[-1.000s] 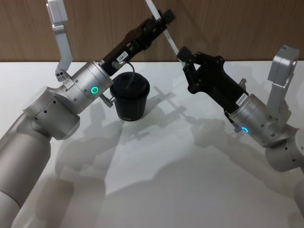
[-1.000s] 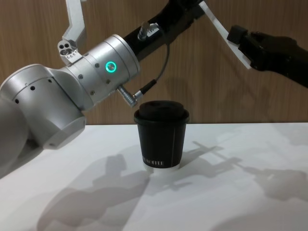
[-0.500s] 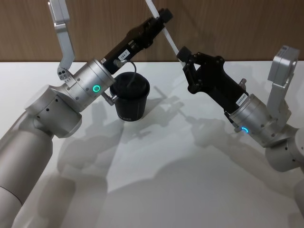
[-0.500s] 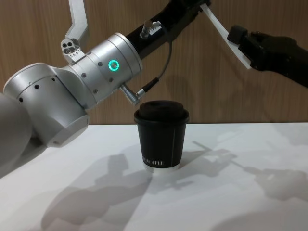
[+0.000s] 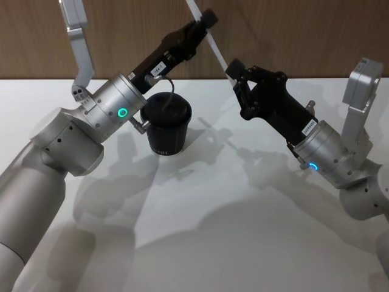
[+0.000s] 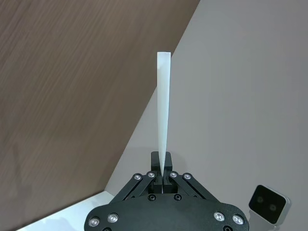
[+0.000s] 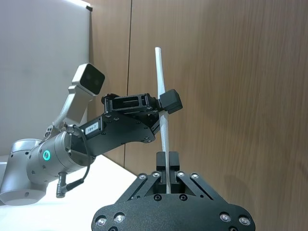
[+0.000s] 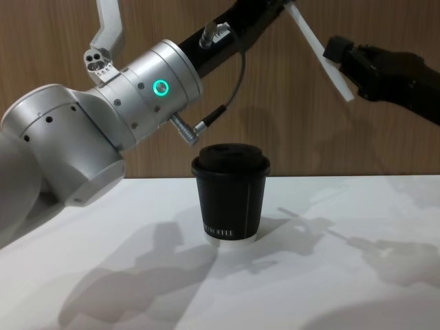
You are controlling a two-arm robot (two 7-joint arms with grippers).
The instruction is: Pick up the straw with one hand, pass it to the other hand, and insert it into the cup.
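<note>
**Midway through the handover, two tools on one straw**

Both tools hang high above the cup [image 5: 165,125], well clear of the worktop [image 5: 243,231]. The left tool [image 5: 205,23] reaches up over the cup and is clenched on the straw [image 5: 209,42] at its upper part. The right tool [image 5: 234,72], up and to the cup's right, is clenched on the straw lower down. Each wrist view shows the straw pinched between closed fingers. The straw slants, with its lower end leaning away to the cup's right, and it touches nothing but the two tools.

The main risk, as I judge it, is the double grip. If either arm moves off before the right tool lets go, the thin straw could bend or kink. If the right tool lets go while the left tool's pinch is loose, the straw could swivel or drop.

Later, a straw brought down at a slant could skid off the domed lid [image 8: 230,157] or knock the light cup over. I cannot make out the lid's opening. The left arm's cable [image 8: 227,96] hangs just above the lid and might catch on it as the arm comes down.
</note>
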